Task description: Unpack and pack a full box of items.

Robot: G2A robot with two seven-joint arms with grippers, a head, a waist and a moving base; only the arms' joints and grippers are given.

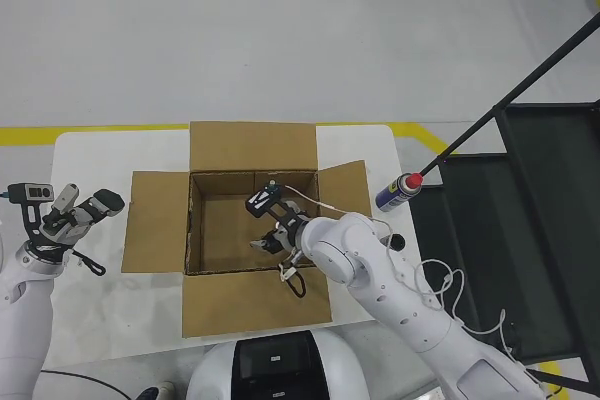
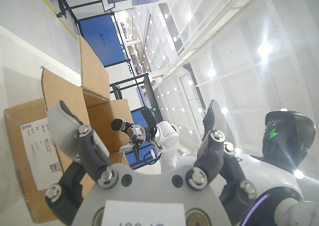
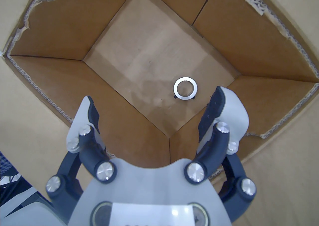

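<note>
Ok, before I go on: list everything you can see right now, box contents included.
cardboard box: 1, brown, flaps open, middle of the table
metal ring: 1, silver, flat on the box floor
label: 1, white, on the box's outer side facing the left gripper
spray can: 1, blue with a red cap, at the table's right edge beside the box's right flap
table: 1, white, under the box
rack: 1, black, right of the table
floor line: 1, yellow, beyond the table
left gripper: 1, open, left of the box
right gripper: 1, open, above the open box, pointing down into it
</note>
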